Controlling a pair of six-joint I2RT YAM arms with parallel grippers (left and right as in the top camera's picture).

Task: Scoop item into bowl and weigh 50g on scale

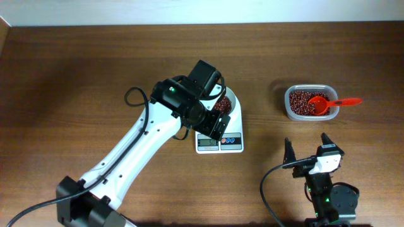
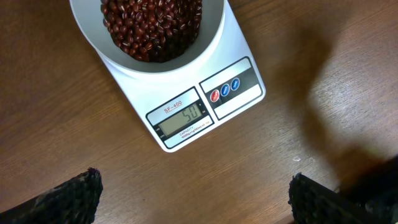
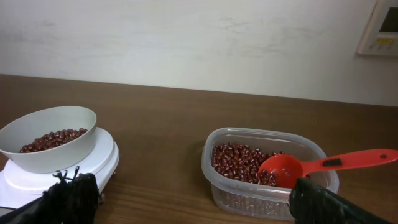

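**A:** Over on the right, a clear rounded-rectangular plastic tub (image 1: pixel 310 87) sits flat on the dark brown wooden table (image 1: pixel 76 75).

**B:** And there's a red plastic scoop (image 3: pixel 323 165) in it. The round cup is down inside, and the handle lies across the rim and pokes out past the right wall.

**A:** There's a small dark mark partway along that handle.

**B:** Behind the table, a plain white wall (image 3: pixel 186 43), faintly scuffed. In the top right corner, a pale wall-mounted control panel (image 3: pixel 380 28) is cut off by the edge, its lettering too small to read.

**A:** From overhead, the table's grain runs left to right.
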